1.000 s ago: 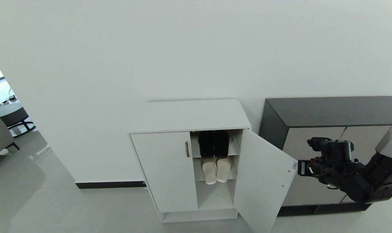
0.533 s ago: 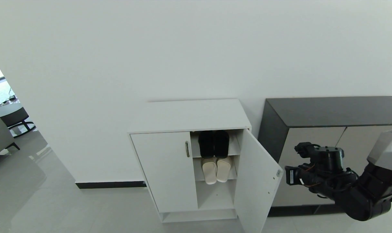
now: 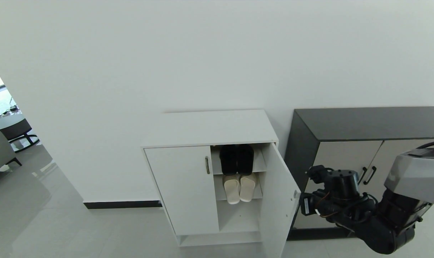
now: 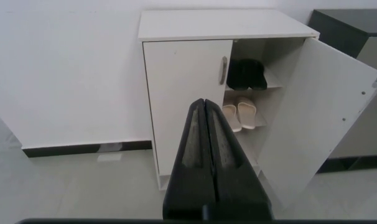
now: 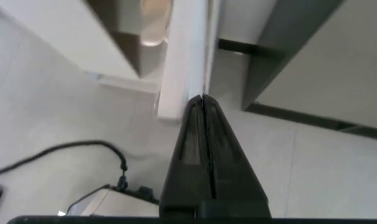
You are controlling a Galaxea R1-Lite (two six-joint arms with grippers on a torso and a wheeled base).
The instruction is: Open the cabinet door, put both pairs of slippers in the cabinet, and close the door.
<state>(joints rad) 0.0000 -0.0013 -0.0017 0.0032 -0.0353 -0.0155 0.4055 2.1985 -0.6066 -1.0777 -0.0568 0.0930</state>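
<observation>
Two pairs of soft slippers lie at the shelves' front edges in the white cabinet point(image 3: 210, 129), black slippers point(image 3: 236, 157) above cream slippers point(image 3: 239, 188). Your right gripper point(image 5: 203, 102) is pinched flat, so it can push the smooth, half-open door point(image 3: 278, 208) by its outer edge. Your left gripper point(image 4: 204, 102) is pinched together too, holding nothing.

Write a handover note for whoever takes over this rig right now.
Left end effector: shut, empty, held off facing the cabinet.
Right end effector: shut, empty, tip at the free edge of the door.
Black slippers on the top shelf, beige slippers on the shelf below.
Done: both pairs stowed.
Left: door is partly open; push it shut.
</observation>
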